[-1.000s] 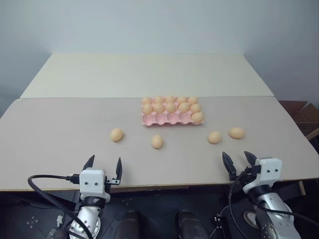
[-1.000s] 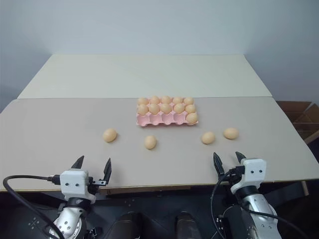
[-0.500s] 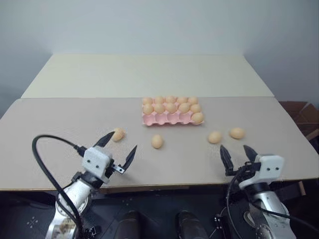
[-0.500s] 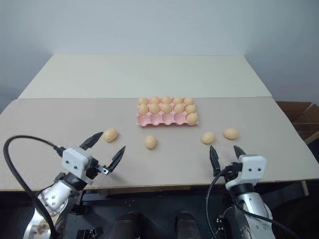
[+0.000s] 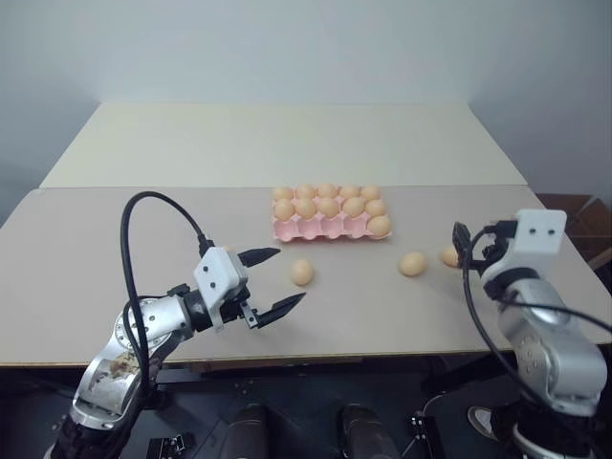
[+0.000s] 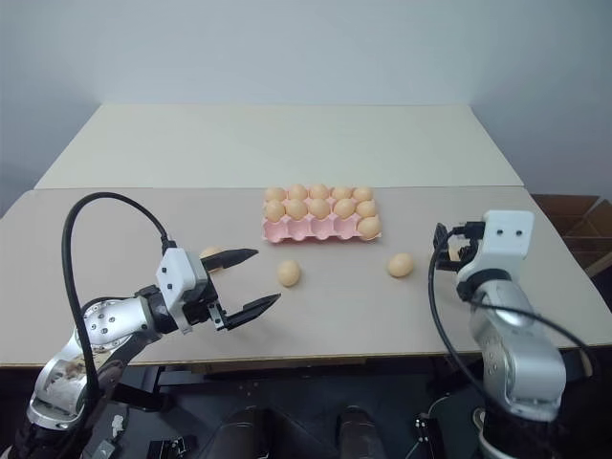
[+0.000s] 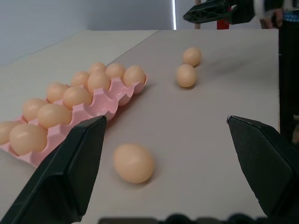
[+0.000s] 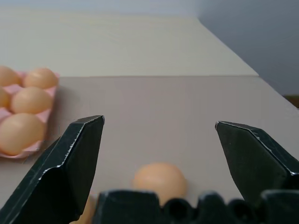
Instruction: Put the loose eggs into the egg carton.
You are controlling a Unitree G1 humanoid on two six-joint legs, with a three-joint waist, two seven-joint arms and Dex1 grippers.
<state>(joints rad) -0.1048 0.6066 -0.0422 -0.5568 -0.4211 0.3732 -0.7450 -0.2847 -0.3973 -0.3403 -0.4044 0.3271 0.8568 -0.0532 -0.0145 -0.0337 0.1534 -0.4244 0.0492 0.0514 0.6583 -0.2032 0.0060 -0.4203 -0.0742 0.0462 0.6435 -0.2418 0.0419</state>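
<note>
Our left gripper (image 5: 271, 282) has its two black fingers spread wide with nothing between them; its nearer fingertip (image 5: 293, 303) and farther one (image 5: 269, 253) point across the pale beige table (image 5: 115, 239) toward a smooth tan-orange loose egg (image 5: 302, 273) lying just in front of the carton. Our right gripper (image 8: 159, 140) is also spread wide and empty, and through its gap we see another loose tan egg (image 8: 160, 179) close below it.

A second ago both grippers hung low at the table's near edge, pointing away from us. Since then the left one has risen and swung inward toward the carton's front, and now covers most of the leftmost loose egg (image 6: 209, 253). The right one has lifted and moved forward, so it now hides most of the rightmost loose egg (image 5: 449, 256). The eggs themselves have not shifted.

The flat pink moulded egg carton (image 5: 316, 229) sits at the middle of the table. Its two far rows are full of tan eggs (image 5: 328, 206); in the near row we see one egg, in the right-end cup (image 5: 380, 226), and the other four cups stand empty. The fourth loose egg (image 5: 412, 264) lies in front of the carton's right end.
</note>
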